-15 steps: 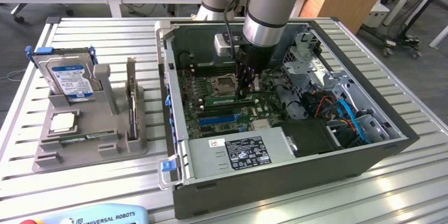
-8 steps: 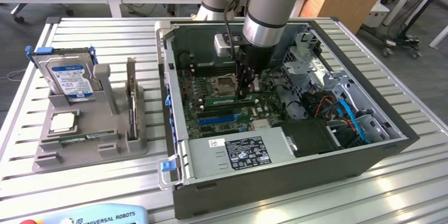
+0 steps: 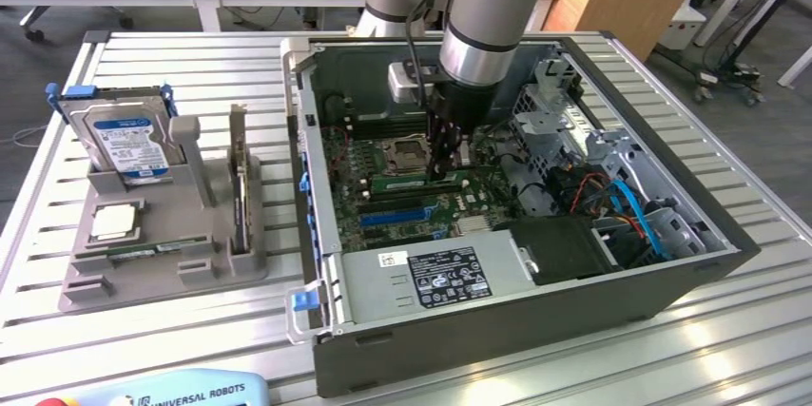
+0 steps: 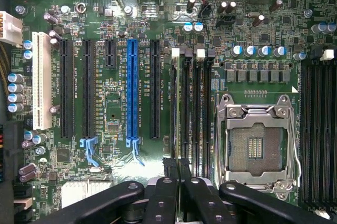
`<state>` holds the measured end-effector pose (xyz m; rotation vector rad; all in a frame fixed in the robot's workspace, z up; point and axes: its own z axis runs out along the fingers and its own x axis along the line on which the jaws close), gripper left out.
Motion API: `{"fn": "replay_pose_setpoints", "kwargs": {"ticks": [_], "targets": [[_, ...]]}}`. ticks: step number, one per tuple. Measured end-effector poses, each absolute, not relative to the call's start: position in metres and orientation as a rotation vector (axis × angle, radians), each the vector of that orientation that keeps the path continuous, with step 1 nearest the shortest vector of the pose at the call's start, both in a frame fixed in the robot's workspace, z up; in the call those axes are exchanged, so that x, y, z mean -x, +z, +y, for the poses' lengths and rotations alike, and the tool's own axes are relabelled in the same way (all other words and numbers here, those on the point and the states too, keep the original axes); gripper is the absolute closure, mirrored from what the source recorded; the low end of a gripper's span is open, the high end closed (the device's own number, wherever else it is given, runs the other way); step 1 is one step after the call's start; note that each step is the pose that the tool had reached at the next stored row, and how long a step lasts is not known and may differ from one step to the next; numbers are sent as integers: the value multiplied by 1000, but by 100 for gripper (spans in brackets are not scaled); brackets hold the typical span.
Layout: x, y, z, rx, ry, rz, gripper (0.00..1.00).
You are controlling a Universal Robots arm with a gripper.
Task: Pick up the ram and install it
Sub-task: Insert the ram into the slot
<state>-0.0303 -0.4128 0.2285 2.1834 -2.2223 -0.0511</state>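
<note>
Closest to the lens, the gripper (image 4: 179, 175) pinches what appears to be the ram (image 4: 182, 109), on edge at the memory slots (image 4: 205, 103) beside the empty processor socket (image 4: 256, 142), so installing seems in hand and seating calls for a square, straight push. Centre of the exterior view, the open computer case (image 3: 508, 330) holds motherboard (image 3: 345, 161) and power supply (image 3: 432, 278); at the exterior view's left the grey tray (image 3: 165, 278) carries a hard drive (image 3: 127, 145), a processor chip (image 3: 114, 222) and a second ram stick (image 3: 143, 250).
</note>
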Motion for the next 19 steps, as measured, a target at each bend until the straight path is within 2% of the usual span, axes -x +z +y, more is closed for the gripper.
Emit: {"fn": "replay_pose_setpoints", "kwargs": {"ticks": [19], "targets": [[29, 228, -413, -2199, -51, -2206, 88]]}}
